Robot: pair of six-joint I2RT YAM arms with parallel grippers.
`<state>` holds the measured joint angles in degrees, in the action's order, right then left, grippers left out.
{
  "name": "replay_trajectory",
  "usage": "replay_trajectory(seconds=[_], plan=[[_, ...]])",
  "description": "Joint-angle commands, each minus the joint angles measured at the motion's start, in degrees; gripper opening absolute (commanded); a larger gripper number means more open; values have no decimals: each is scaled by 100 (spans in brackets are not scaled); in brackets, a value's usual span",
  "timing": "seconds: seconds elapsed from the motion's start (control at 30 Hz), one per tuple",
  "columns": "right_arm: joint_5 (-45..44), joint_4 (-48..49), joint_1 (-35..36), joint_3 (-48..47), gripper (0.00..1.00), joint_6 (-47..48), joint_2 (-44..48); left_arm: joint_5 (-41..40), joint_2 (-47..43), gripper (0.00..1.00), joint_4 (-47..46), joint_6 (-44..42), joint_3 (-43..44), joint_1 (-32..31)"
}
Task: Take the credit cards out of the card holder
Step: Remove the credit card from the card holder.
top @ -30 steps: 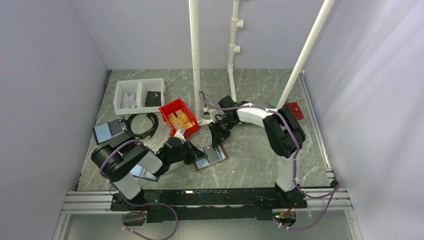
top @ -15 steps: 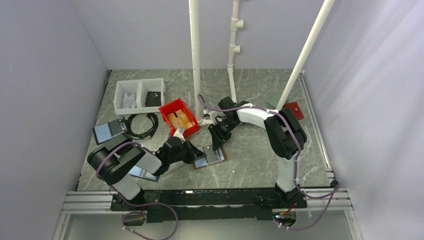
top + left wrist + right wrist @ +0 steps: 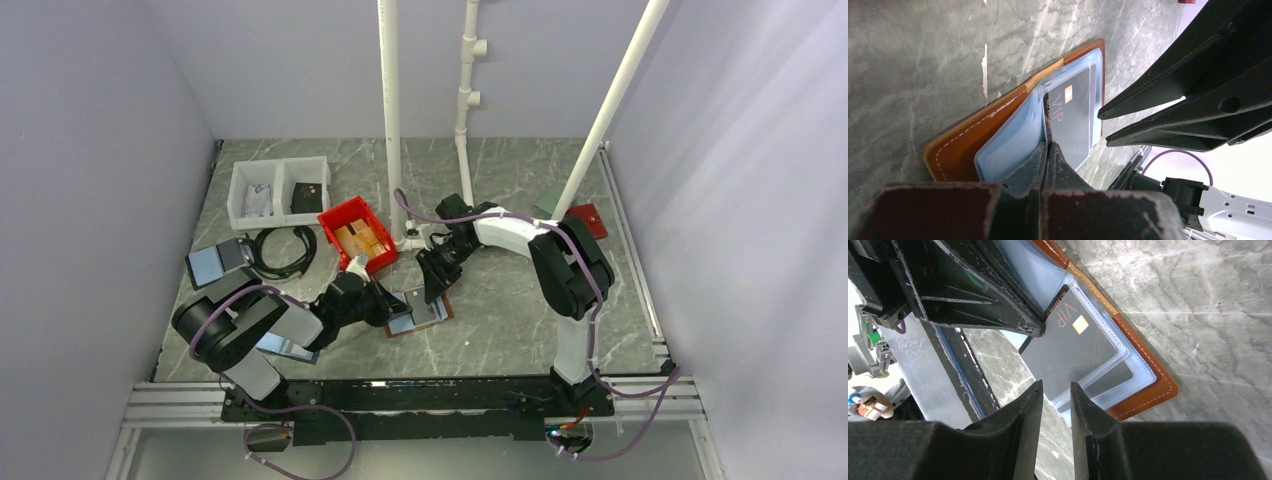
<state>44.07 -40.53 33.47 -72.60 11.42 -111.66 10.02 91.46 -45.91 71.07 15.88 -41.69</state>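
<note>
Left wrist view: nearest, the left claw (image 3: 1048, 148) is closed tight. Its tips press on the clear blue-tinted plastic sleeves (image 3: 1008, 150) of the flat brown leather bifold card holder (image 3: 958, 145), which lies open on the grey marbled worktop (image 3: 923, 60). Just beyond, a dark grey credit card (image 3: 1073, 115) marked VIP lies in the holder, so this one at least remains to be pulled. Farther off, the right claw (image 3: 1104, 129) hovers at the card's far edge, jaws slightly apart and gripping nothing. I cannot tell whether the left tips pinch a sleeve, or how many cards lie beneath.
</note>
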Motion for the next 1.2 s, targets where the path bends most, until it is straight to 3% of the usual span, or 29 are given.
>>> replay_trajectory(seconds=[0.0, 0.3, 0.53, 0.63, 1.17], plan=[[66, -3, 23, -9, 29, 7, -93, -257, -69, 0, 321, -228, 53, 40], [171, 41, 58, 9, 29, -102, -293, -212, -22, 1, 277, -238, 73, 43], [119, 70, 63, 16, 28, -169, -423, -261, -101, 32, 494, -92, 24, 47], [68, 111, 63, 37, 27, -205, -427, -326, -139, 40, 681, -6, -17, 56], [-74, 730, 45, 310, 22, -801, -477, -162, 365, 44, 496, 381, -23, 74]])
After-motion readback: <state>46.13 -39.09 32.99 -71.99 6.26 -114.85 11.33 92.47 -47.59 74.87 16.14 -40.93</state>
